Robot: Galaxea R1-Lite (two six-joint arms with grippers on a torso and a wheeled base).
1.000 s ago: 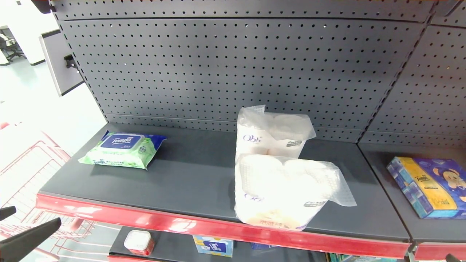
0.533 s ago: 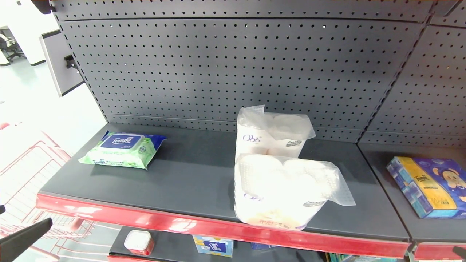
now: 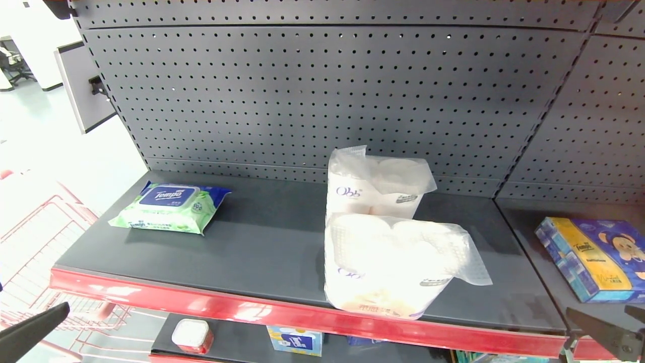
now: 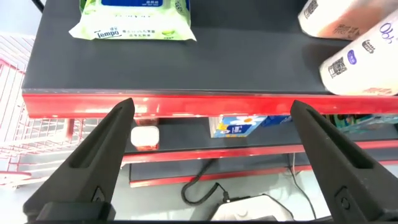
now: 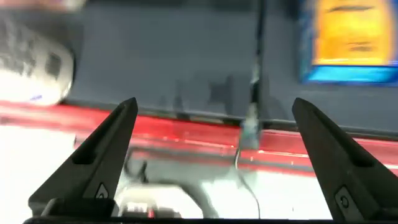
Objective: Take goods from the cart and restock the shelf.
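On the grey shelf (image 3: pixel 262 252) with a red front edge lie a green and blue pack of wet wipes (image 3: pixel 169 206), two white packs of toilet rolls, one behind (image 3: pixel 375 184) and one in front (image 3: pixel 398 262), and a blue and yellow tissue box (image 3: pixel 594 257). The red wire cart (image 3: pixel 35 242) stands at the left. My left gripper (image 4: pixel 212 104) is open and holds nothing, low in front of the shelf's left end, above the cart; one of its fingers (image 3: pixel 33 327) shows at the bottom left. My right gripper (image 5: pixel 214 102) is open and holds nothing, before the shelf edge near the tissue box (image 5: pixel 351 37).
A perforated grey back panel (image 3: pixel 322 96) rises behind the shelf. On the lower shelf sit a small white and red container (image 3: pixel 191 335) and a blue box (image 3: pixel 295 340). Bare shelf surface lies between the wipes and the rolls.
The left gripper has barely moved in the corner of the head view. The right gripper has come up into view at the bottom right.
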